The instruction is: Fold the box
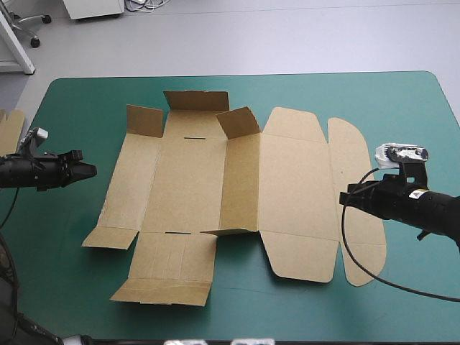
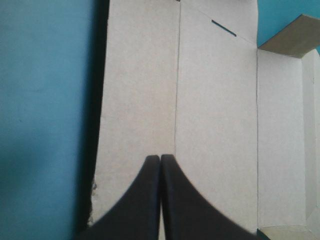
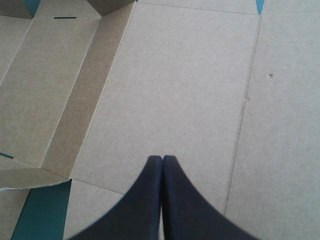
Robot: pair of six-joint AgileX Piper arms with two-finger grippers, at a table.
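1. Both pairs of jaws are clenched on nothing: in each wrist view the black fingers [image 2: 142, 205] meet in one pointed arch over bare board.
2. At the left of the high view, the left gripper [image 1: 92, 171] hangs just beside the left edge of the box [image 1: 188, 188]. It does not touch the teal-green cover [image 1: 65, 287]. A sliver of more board [image 1: 8, 131] shows at the table's left edge.
3. Across the middle of the frame the box lies spread open and mostly flat. Its corner flaps [image 1: 238, 122] toward the upper centre stand partly up. The middle wall [image 1: 241, 180] leans up beside the lid panel [image 1: 295, 183].
4. At the right, the right gripper [image 1: 345, 195] hovers over the rounded flap [image 1: 346, 154] at the box's right end.
5. We judge the folding barely begun, since no wall is tucked. The next move likely calls for one gripper to pin the base. The other would slip under a side panel's edge and lever it up along its crease.
6. Only the high view gives the full outline and both arms. The left wrist view alone shows a dark shadow along the box's left edge, which hints that the edge rides slightly off the cover. It also shows a slot [image 2: 223, 28] close up. The right wrist view shows the middle wall's slant and the lid's crease lines.
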